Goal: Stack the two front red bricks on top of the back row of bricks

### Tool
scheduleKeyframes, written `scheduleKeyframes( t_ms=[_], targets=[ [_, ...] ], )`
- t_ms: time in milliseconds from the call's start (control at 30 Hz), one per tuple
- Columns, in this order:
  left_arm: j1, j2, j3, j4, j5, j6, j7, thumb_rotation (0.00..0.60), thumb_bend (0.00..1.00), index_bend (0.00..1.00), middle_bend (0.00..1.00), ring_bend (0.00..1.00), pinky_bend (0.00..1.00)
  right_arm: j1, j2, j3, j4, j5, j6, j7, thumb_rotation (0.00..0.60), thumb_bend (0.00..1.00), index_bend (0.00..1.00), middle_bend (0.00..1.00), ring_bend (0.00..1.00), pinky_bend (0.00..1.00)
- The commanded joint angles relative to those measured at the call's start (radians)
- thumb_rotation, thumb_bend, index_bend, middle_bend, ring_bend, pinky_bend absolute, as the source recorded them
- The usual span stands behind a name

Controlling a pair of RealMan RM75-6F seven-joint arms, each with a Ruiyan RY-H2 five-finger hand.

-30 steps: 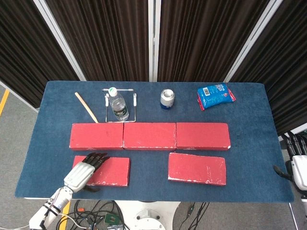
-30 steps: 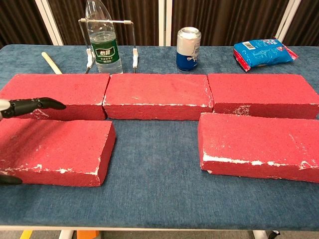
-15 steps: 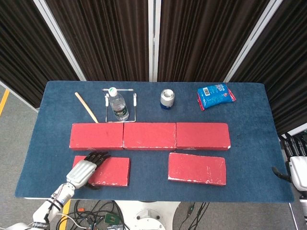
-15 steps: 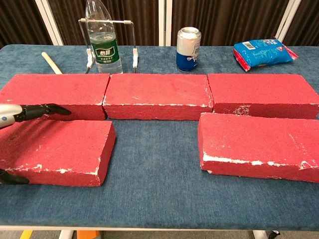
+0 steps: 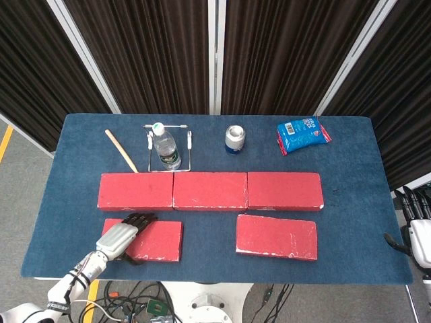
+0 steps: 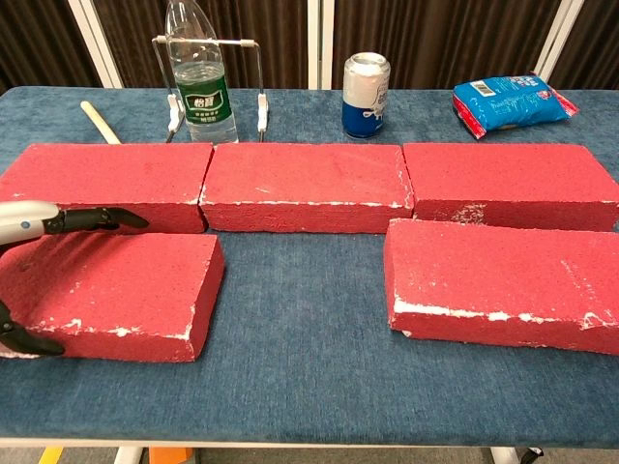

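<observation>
— What are the bricks like?

— Five flat rectangular red bricks, rough and grainy on top, with white chipped paint along their edges. Three lie end to end, touching, in a back row (image 5: pixel 210 191) across the middle of the blue felt-covered tabletop (image 5: pixel 350 155). Two lie nearer the front edge: the front left red brick (image 5: pixel 151 239) and the front right red brick (image 5: pixel 277 236), well apart from each other.

— And the hands?

— The left hand (image 5: pixel 121 236), silver-backed with black fingers (image 6: pixel 97 218), lies over the left end of the front left red brick, fingers stretched across the top toward the back row and the thumb under the front face. Whether it truly grips the brick, I cannot tell. The right hand (image 5: pixel 419 239) hangs off the tabletop's right edge; its fingers are mostly in view, held open.

— Any change from a second ago?

— The left hand has slid further onto the brick; its fingertips now reach nearer the back row. The brick itself has not moved, and neither has the right hand.

— What else is there?

— Along the back edge: one pale flat wooden stick (image 5: pixel 120 151), one clear plastic water bottle (image 5: pixel 164 147) standing in one thin wire rack (image 5: pixel 169 145), one blue and silver metal can (image 5: pixel 234 140), and one crinkled blue snack bag (image 5: pixel 303 134).
</observation>
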Motion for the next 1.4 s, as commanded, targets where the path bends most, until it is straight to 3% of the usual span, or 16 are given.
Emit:
scheduleKeyframes(
  t_ms=[33,467,567,767,967,1233,1400],
  targets=[
    [-0.006,0.003,0.001,-0.010,0.001,-0.001,-0.006,0.600,0.00,0.00,0.00,0.00,0.00,0.000,-0.003,0.001,0.004,0.001,-0.002,0.000,0.600,0.12,0.00,0.00,0.00,0.00],
    [-0.043,-0.036,-0.012,0.007,-0.044,-0.021,0.035,0.600,0.00,0.00,0.00,0.02,0.00,-0.002,-0.018,0.003,0.032,0.014,-0.014,0.008,0.600,0.12,0.00,0.00,0.00,0.00],
    [-0.048,-0.036,-0.012,-0.003,-0.066,-0.026,0.058,0.600,0.00,0.00,0.02,0.07,0.00,-0.004,-0.022,0.004,0.042,0.018,-0.017,0.012,0.600,0.13,0.00,0.00,0.00,0.00],
    [-0.058,-0.032,-0.003,-0.019,-0.105,-0.039,0.103,0.600,0.00,0.00,0.15,0.21,0.06,-0.006,-0.029,0.008,0.059,0.025,-0.019,0.030,0.600,0.14,0.00,0.00,0.00,0.00],
    [-0.059,-0.030,0.000,-0.039,-0.109,-0.020,0.128,0.600,0.00,0.02,0.18,0.28,0.07,-0.007,-0.032,0.012,0.070,0.030,-0.019,0.042,0.600,0.14,0.00,0.00,0.00,0.00],
    [-0.050,0.043,-0.020,-0.126,-0.063,0.056,0.126,0.600,0.00,0.03,0.18,0.28,0.07,-0.009,-0.028,0.020,0.072,0.035,-0.015,0.053,0.600,0.14,0.00,0.00,0.00,0.00],
    [-0.069,0.098,-0.066,-0.140,-0.078,0.075,0.128,0.600,0.00,0.03,0.18,0.28,0.07,-0.009,-0.019,0.028,0.066,0.037,-0.008,0.061,0.600,0.14,0.00,0.00,0.00,0.00]
  ],
)
